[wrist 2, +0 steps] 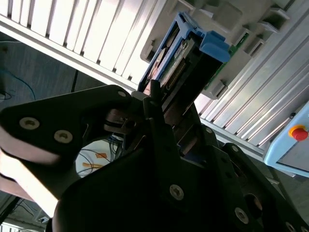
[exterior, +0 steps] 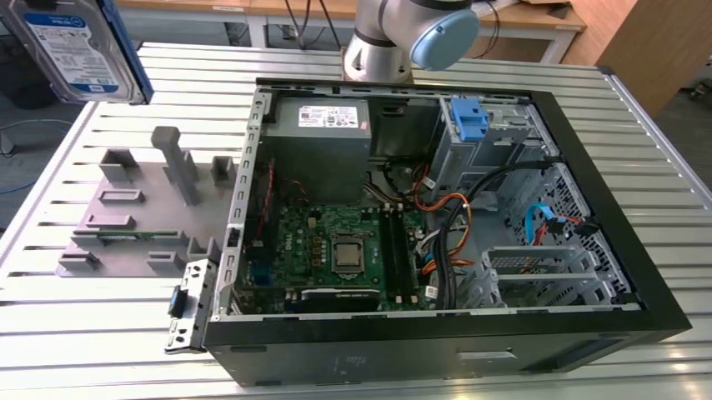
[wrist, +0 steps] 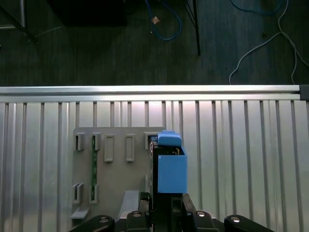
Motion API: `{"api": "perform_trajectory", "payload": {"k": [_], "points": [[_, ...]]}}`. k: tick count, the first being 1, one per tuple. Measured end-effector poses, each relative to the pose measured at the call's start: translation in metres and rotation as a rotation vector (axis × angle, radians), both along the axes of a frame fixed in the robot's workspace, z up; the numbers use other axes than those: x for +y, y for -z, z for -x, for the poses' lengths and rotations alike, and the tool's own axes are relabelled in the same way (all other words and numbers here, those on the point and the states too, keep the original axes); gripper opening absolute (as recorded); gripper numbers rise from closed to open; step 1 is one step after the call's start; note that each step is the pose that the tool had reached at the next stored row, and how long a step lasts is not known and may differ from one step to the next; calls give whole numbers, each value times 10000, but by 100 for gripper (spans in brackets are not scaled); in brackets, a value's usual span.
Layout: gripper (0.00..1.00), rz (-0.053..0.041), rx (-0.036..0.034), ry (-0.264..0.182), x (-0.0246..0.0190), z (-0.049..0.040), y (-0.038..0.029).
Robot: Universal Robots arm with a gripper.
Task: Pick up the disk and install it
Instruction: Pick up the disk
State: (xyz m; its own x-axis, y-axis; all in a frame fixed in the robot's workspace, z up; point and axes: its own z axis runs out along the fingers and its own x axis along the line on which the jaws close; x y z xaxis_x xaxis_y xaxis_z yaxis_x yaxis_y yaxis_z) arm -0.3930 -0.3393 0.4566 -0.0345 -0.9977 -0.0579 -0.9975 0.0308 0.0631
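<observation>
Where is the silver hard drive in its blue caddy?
The hard drive is at the exterior view's upper left, clamped in the gripper above the grey fixture.

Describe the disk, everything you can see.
The disk is a flat silver drive with a white-and-blue label, framed in bright blue plastic. It is off the table, in the air at the exterior view's left, label facing that camera, slightly tilted. The gripper is clamped on it; nothing else touches it.
</observation>
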Motion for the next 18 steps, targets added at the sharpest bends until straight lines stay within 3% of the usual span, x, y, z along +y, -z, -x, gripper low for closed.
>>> {"api": "perform_trajectory", "payload": {"k": [11, 18], "points": [[35, 0, 0, 0, 0, 0, -362], [35, 1, 1, 0, 0, 0, -518]]}}
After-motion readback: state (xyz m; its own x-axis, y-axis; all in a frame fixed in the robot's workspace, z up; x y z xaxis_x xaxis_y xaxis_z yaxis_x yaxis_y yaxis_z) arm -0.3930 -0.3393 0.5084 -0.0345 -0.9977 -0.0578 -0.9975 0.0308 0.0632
